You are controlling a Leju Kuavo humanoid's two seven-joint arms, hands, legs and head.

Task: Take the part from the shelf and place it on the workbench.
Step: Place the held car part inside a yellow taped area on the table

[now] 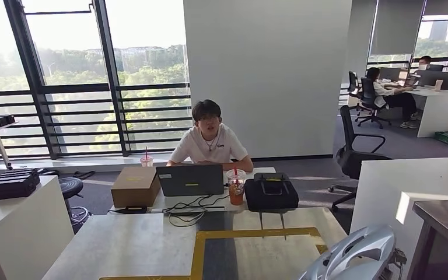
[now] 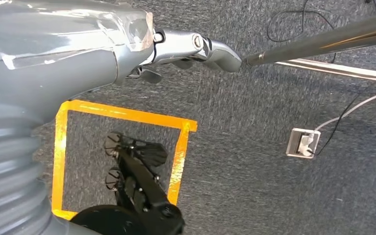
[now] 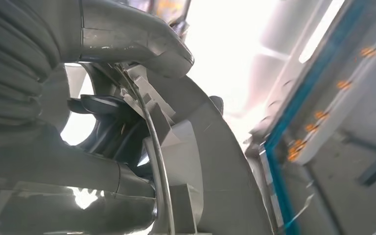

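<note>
Although the robot faced a long grey counter marked with a yellow tape outline, the silver part had not yet reached it and sat low at the right of the head view, just off that counter's near corner. Judged from the task, the taped frame probably marked where the part should go, which would explain why that stretch of surface was kept bare while the clutter sat at the far end. A person sat behind that far end at an open laptop, with a cardboard box, a black case and an iced drink lined up beside it, well clear of the tape.

The right hand was clamped on the part: in the right wrist view its thick grey thumb lay over the curved shell and darker fingers hooked into an opening, a grasp that likely kept the awkward shape from swinging during the carry.

The left hand hung over grey carpet holding nothing, a silver finger stretched out nearly straight; it apparently had no part in the carry.
</note>
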